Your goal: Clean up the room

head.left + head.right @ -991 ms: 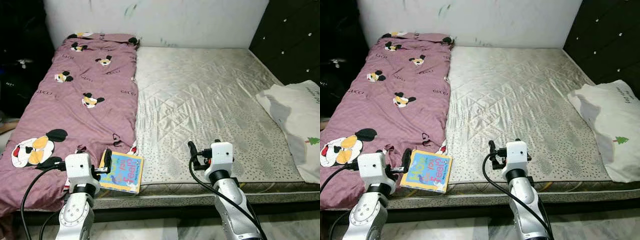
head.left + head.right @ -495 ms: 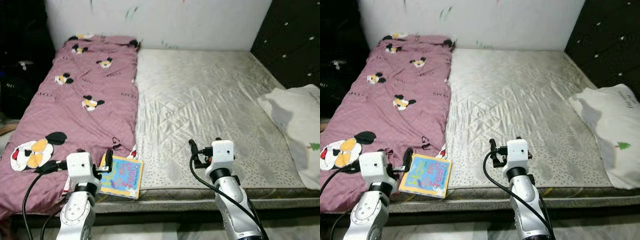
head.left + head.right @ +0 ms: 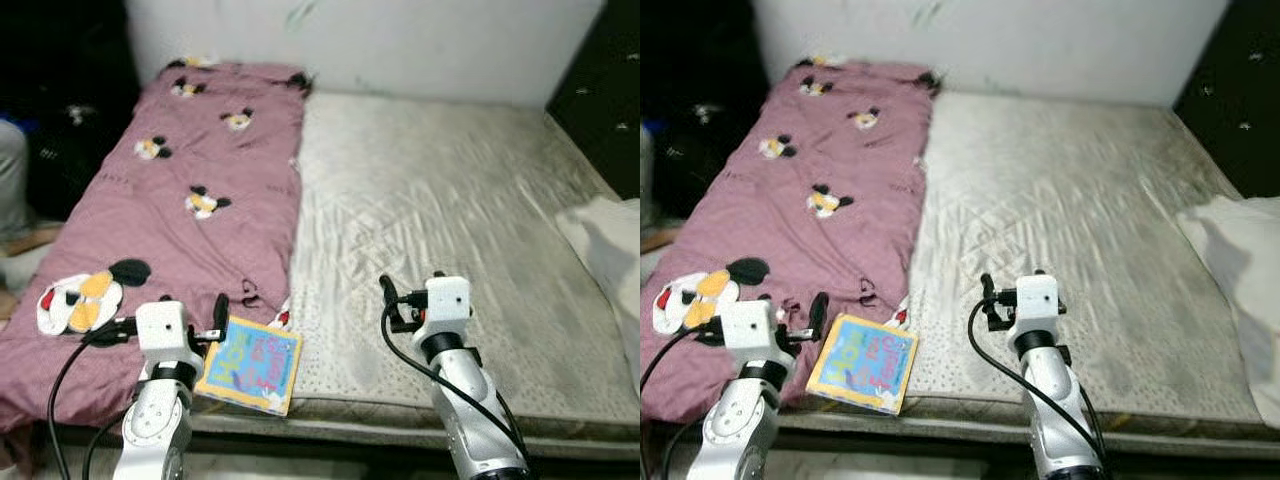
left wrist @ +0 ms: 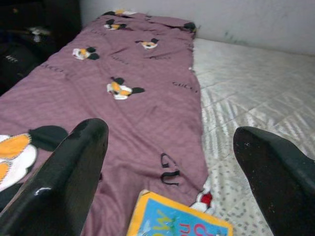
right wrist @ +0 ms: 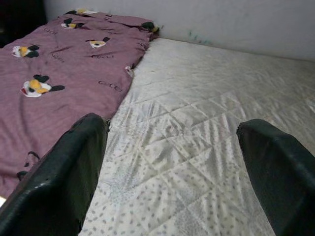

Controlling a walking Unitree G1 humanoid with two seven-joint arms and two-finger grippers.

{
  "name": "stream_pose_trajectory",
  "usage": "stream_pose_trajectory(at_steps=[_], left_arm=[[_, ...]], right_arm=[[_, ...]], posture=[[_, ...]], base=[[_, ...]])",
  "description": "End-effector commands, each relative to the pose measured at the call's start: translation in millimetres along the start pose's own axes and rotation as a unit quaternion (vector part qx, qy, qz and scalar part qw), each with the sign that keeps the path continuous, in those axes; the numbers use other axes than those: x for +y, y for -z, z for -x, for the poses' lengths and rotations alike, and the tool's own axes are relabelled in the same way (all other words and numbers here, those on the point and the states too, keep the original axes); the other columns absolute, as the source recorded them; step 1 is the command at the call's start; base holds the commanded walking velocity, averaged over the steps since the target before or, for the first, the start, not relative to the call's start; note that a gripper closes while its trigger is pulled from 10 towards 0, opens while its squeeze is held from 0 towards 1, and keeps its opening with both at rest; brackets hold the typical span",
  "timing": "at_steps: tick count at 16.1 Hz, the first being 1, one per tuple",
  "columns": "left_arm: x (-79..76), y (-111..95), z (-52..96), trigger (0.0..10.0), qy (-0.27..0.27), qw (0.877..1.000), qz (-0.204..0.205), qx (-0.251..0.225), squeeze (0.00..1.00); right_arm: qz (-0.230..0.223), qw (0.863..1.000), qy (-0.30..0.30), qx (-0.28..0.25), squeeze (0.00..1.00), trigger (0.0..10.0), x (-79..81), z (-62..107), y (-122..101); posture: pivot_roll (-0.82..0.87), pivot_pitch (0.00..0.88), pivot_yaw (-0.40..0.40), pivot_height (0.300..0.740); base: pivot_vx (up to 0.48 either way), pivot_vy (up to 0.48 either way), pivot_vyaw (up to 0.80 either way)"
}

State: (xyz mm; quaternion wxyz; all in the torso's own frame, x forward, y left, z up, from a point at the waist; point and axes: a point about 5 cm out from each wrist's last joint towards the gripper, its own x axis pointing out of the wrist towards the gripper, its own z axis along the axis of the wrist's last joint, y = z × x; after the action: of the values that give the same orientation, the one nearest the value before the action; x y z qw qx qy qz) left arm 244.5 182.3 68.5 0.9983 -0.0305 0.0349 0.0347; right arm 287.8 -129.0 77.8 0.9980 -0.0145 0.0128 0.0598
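A colourful children's book (image 3: 250, 362) lies at the bed's near edge, half on the purple mouse-print blanket (image 3: 190, 200) and half on the pale quilted mattress (image 3: 450, 220). My left gripper (image 3: 213, 322) hovers just left of the book, open and holding nothing. Its wrist view has the book's (image 4: 177, 219) top edge low between the two spread fingers (image 4: 74, 172). My right gripper (image 3: 392, 305) is open above the bare mattress near the front edge. Quilted fabric (image 5: 197, 147) lies between its fingers (image 5: 69, 172).
A white pillow (image 3: 610, 240) lies on the bed's right side. A dark panelled wall (image 3: 600, 90) stands at the right and a white wall (image 3: 420, 40) behind the bed. Dark clutter (image 3: 60, 120) and something grey (image 3: 10, 170) sit left of the bed.
The whole picture has swung to the right and blurred, so the camera moved. Both arms have shifted a little with grippers open, and the book lies where it was.
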Motion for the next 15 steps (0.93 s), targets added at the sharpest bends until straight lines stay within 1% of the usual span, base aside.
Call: stream_pose_trajectory(at_steps=[1,4,6,10,11,12,14,15], left_arm=[[-3.4,-0.4,-1.0,10.0,0.009,1.000,0.000,0.001,0.00],[-3.9,0.6,-1.5,10.0,0.009,1.000,0.001,0.004,0.00],[-3.9,1.2,-2.0,10.0,0.007,1.000,0.001,0.006,0.00],[0.0,4.3,-2.5,10.0,-0.014,1.000,0.009,0.013,0.00],[0.1,5.3,-2.6,10.0,-0.015,1.000,0.008,0.014,0.00],[0.4,7.3,-2.7,10.0,-0.016,1.000,0.006,0.015,0.00],[-0.3,8.4,-4.2,10.0,-0.013,1.000,0.002,0.016,0.00],[-1.4,8.3,-7.4,10.0,-0.011,1.000,0.000,0.016,0.00]], right_arm=[[0.001,1.000,0.013,0.005,0.00,10.0,-6.9,2.3,2.3],[0.002,1.000,0.012,0.007,0.00,10.0,-7.2,1.7,2.9],[0.003,1.000,0.012,0.006,0.00,10.0,-7.5,1.1,2.7],[0.003,1.000,0.012,0.008,0.00,10.0,-7.6,0.6,4.1],[0.003,1.000,0.012,0.008,0.00,10.0,-7.6,0.5,4.7],[0.003,1.000,0.011,0.009,0.00,10.0,-6.8,-0.9,6.0],[0.002,1.000,0.007,0.011,0.00,10.0,-4.9,-3.6,6.8],[0.002,1.000,-0.001,0.016,0.00,10.0,-2.1,-5.0,8.8]], posture=[[0.04,0.047,-0.039,0.740],[0.04,0.042,-0.039,0.740],[0.04,0.043,-0.041,0.740],[0.04,0.031,-0.036,0.740],[0.04,0.025,-0.032,0.740],[0.04,0.002,-0.012,0.740],[0.04,0.000,-0.002,0.740],[0.04,0.000,0.000,0.740]], base=[[0.270,0.000,0.00],[0.255,0.000,0.00],[0.000,0.000,0.00],[0.000,0.000,0.00],[0.000,0.000,0.00],[0.000,0.000,0.00],[0.000,0.000,0.00],[0.000,0.000,0.00]])
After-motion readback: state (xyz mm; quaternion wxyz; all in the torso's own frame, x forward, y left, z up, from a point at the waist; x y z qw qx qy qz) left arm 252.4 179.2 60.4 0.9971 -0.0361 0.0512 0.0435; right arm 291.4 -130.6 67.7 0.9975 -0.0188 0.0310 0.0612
